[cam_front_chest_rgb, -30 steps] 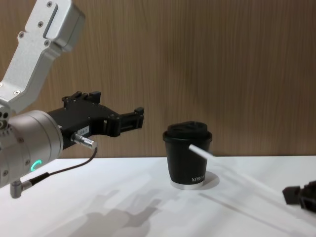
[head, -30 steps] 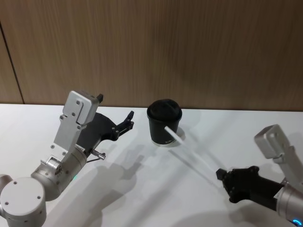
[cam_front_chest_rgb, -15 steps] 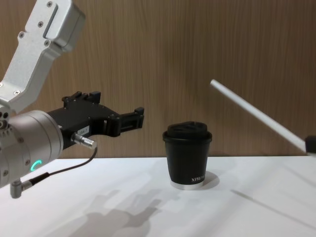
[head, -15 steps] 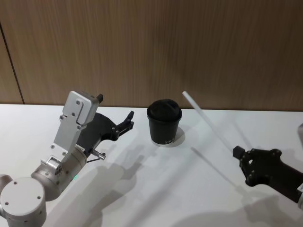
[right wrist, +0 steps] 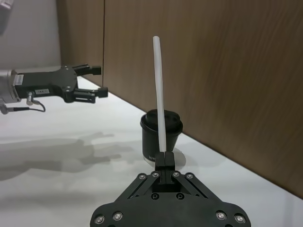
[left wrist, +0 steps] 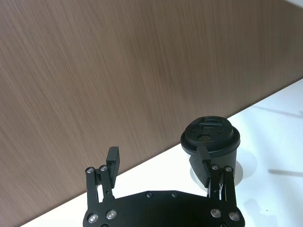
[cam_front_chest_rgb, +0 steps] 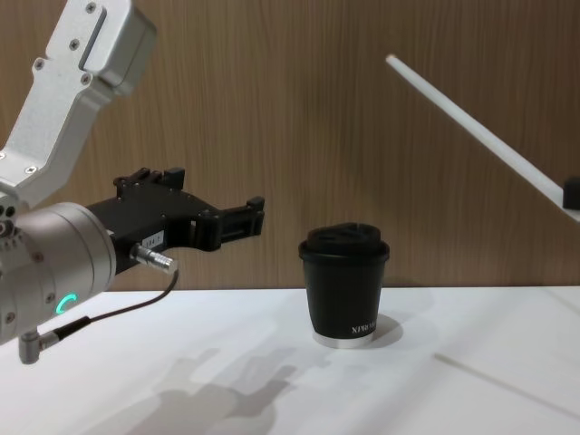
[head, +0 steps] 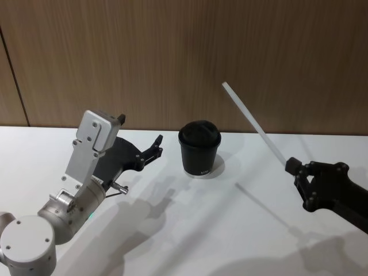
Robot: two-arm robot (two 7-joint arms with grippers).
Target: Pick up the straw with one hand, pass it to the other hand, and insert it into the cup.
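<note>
The white straw (head: 253, 122) is up in the air to the right of the cup, slanting up and to the left. My all-black right gripper (head: 292, 167) is shut on its lower end; the right wrist view has the straw (right wrist: 159, 104) rising from the closed fingertips (right wrist: 164, 159). The black lidded cup (head: 199, 148) stands upright on the white table (head: 172, 230), below and left of the straw's free tip (cam_front_chest_rgb: 394, 62). My left gripper (head: 156, 146), black with a silver wrist, hovers open left of the cup (left wrist: 209, 142), its fingers (left wrist: 112, 160) apart and holding nothing.
A wood-panelled wall (head: 190, 57) runs close behind the cup. The left arm's silver links (cam_front_chest_rgb: 63, 100) loom large at the left of the chest view. Shadows of both arms fall on the table.
The right gripper has lifted the straw off the table beside the cup and raised it higher, swinging rightward. The left arm and the cup have not moved.
</note>
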